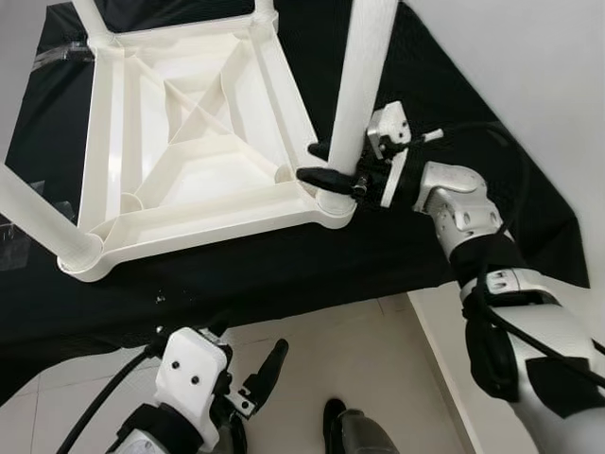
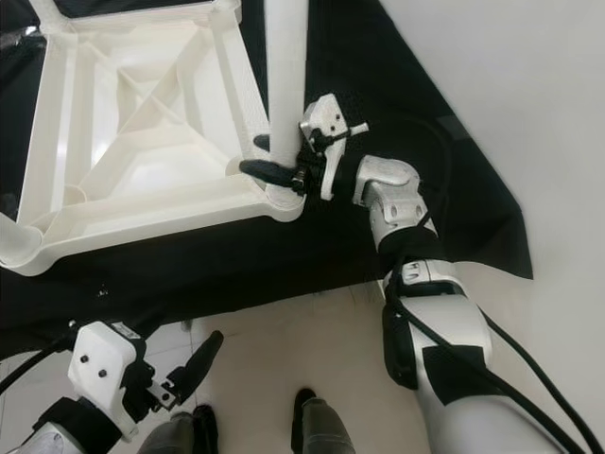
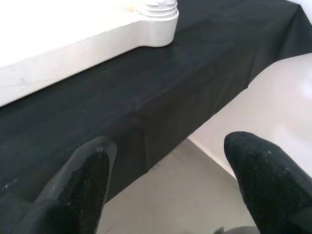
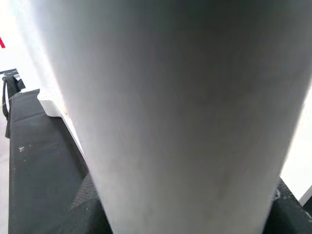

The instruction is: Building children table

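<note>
Black-clothed table (image 1: 284,265) carries an upturned white plastic tabletop (image 1: 189,142); its near-right white round leg (image 1: 364,76) is gripped by the right hand (image 1: 326,163), seemingly the last being seated, while the left hand (image 1: 255,378) hangs open.

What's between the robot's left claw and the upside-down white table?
Just black cloth draped over the edge and a strip of pale floor, in the left eye view. The open left claw hangs below the white plastic table.

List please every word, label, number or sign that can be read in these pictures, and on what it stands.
None: no readable text stands on the white table, its leg or the black cloth.
A red mark at the right wrist view's edge is cut off, unreadable.
</note>
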